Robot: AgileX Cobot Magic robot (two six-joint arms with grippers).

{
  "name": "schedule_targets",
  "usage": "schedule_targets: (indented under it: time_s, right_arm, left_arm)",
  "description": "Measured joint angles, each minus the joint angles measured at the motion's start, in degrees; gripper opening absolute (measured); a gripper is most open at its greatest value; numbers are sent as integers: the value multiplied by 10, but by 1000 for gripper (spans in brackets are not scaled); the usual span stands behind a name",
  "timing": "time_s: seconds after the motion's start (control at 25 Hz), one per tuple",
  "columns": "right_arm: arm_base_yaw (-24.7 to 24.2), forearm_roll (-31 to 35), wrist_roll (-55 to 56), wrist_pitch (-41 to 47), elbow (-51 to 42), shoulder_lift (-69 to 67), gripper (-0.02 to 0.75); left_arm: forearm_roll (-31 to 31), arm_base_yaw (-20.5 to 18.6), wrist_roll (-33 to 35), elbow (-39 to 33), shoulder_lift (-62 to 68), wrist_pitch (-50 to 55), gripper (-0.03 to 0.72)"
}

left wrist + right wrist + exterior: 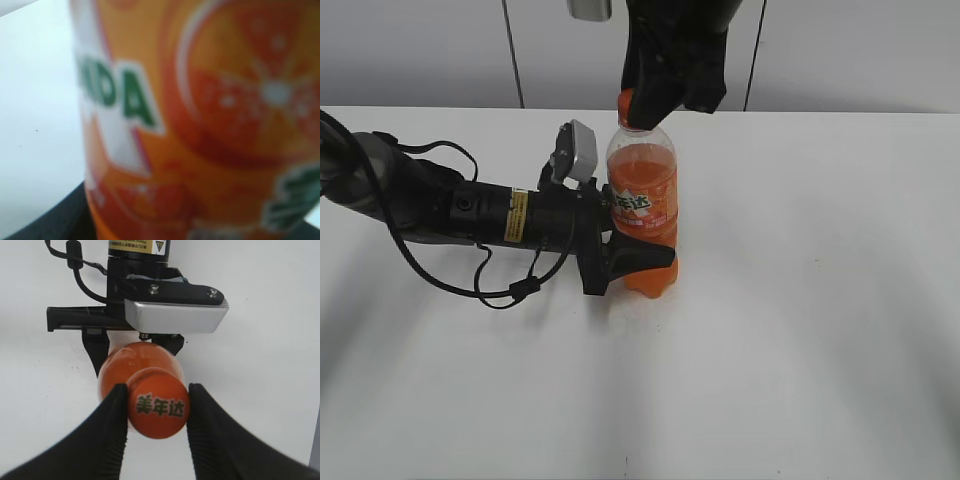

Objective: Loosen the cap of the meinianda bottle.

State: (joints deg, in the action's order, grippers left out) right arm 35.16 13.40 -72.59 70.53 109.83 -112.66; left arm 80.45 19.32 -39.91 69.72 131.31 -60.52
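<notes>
The white worktop (800, 330) carries everything in the exterior view. On its left side the left arm (450, 210) lies low and level, black cables looping beneath it and a grey wrist camera (575, 150) standing just above its front end. The right arm (675, 50) comes down from the top edge, over the middle of the worktop.

The meinianda bottle (642, 205) stands upright near the centre of the worktop, filled with orange soda up to its shoulder. The left gripper (638, 258) has its jaws closed round the bottle's lower body, just under the label; the left wrist view is filled by a blurred close-up of that orange label (200, 125), with a dark edge showing at the bottom.

The right gripper (158, 402) reaches the bottle's top from above. In the right wrist view its two black ribbed jaws press on opposite sides of the cap (159, 404), which still sits on the neck and bears green Chinese letters on its top
</notes>
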Motion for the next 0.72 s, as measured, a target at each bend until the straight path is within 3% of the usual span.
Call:
schedule_targets:
  time_s: [0.72]
  right_arm:
    - [0, 2, -69, 0, 0, 0, 274]
  left_arm:
    - [0, 0, 0, 0, 0, 0, 408]
